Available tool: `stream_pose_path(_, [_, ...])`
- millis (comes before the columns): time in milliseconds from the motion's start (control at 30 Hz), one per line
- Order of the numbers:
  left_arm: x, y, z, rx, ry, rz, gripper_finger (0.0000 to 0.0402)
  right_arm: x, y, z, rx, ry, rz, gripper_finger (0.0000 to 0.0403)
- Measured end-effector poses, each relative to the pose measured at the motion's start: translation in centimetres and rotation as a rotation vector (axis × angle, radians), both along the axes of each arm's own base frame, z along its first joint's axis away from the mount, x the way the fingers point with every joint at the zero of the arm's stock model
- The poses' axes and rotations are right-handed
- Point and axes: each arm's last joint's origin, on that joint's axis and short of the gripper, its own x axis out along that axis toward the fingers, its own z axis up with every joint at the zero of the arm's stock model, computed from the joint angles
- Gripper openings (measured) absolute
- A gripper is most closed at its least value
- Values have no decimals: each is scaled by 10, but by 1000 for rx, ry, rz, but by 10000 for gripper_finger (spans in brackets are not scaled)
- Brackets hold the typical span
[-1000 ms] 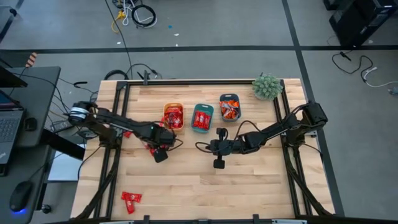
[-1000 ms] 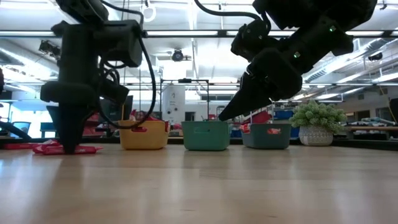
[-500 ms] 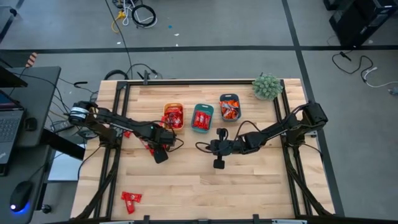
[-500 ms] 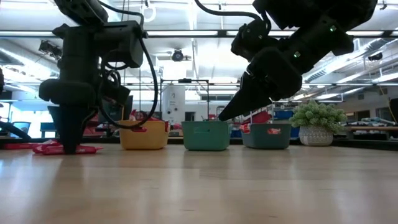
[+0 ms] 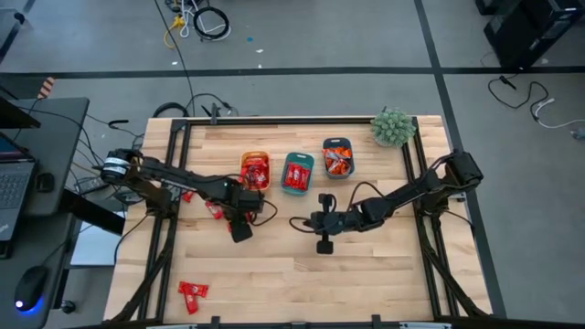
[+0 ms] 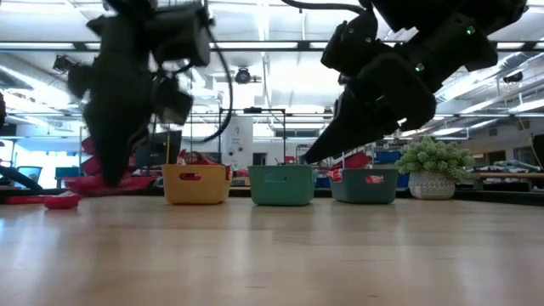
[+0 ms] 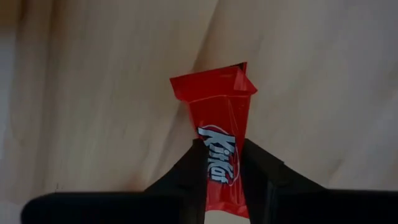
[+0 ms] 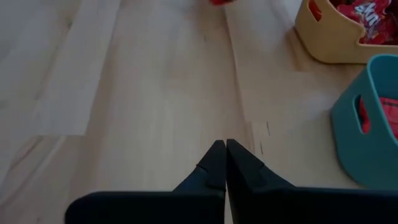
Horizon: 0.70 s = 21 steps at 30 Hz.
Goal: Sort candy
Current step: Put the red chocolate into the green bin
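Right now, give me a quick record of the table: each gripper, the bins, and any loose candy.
left gripper: shut on a red KitKat candy, lifted beside the yellow-orange bin
right gripper: shut, empty, mid-table
bins: yellow-orange, teal bin, grey-blue bin, in a row, all holding candy
loose candy: red pair at the near left corner

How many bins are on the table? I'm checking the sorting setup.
3, in a row near the table's far edge: the yellow-orange bin on the left, the teal bin in the middle, the third bin on the right.
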Motion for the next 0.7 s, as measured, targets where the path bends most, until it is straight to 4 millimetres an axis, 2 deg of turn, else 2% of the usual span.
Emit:
stream_pose_path(200, [25,2,37,-17,-135,17,74,-9,4,13,2,17,12,0])
stream_pose_path(400, [52,26,75,20,-349,116,74,-20,7,31,-6,1,1,0])
stream_pose_path(567, [69,58,88,17,-563,180,74,-25,9,42,-3,-29,-8,0])
stream_pose_path(700, [83,84,88,-16,-693,227,74,-26,10,44,-1,-34,-5,0])
